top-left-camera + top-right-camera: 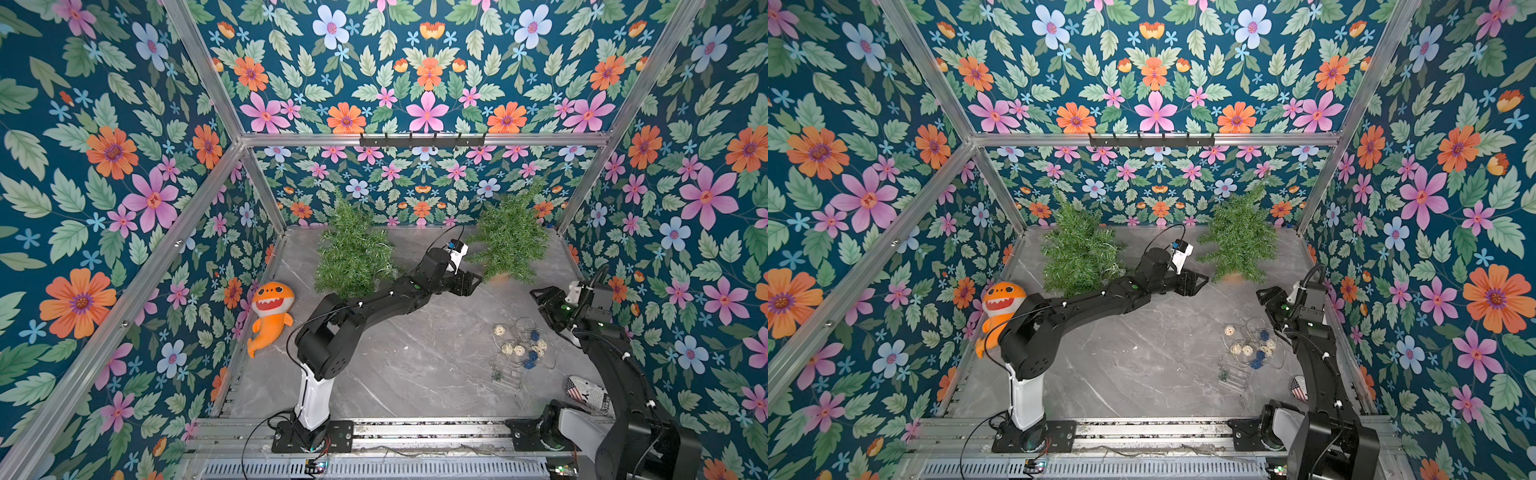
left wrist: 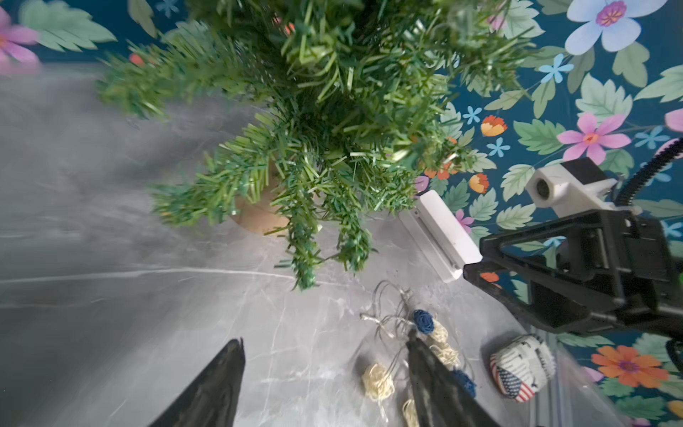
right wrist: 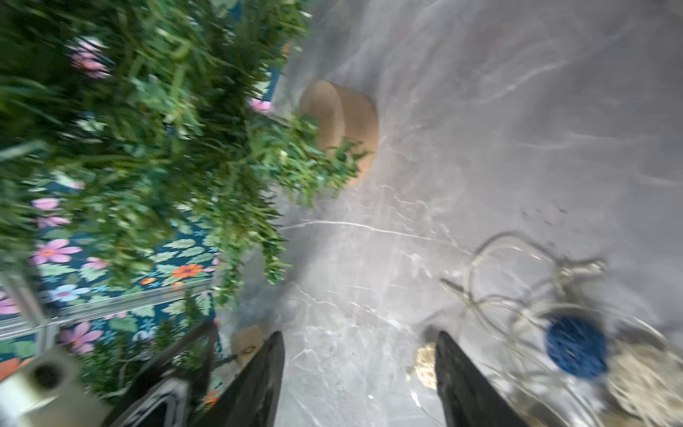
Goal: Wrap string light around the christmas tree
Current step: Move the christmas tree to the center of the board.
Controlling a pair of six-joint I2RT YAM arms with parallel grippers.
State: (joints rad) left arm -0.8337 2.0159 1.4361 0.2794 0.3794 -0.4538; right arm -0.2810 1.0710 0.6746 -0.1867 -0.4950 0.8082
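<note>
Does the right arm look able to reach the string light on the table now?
Probably yes. The string light lies heaped close beside the open right gripper, and nothing covers it or stands between them.

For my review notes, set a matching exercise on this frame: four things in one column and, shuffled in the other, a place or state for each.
Things:
A. orange shark plush toy
B. string light with cream and blue woven balls
C. stars-and-stripes patterned round object
D. left gripper

Places or states:
1. open, holding nothing
2. heaped loose on the grey marble tabletop
3. lying against the left floral wall
4. tucked next to the right arm, near its base

Pairs: A-3, B-2, C-4, D-1.
</note>
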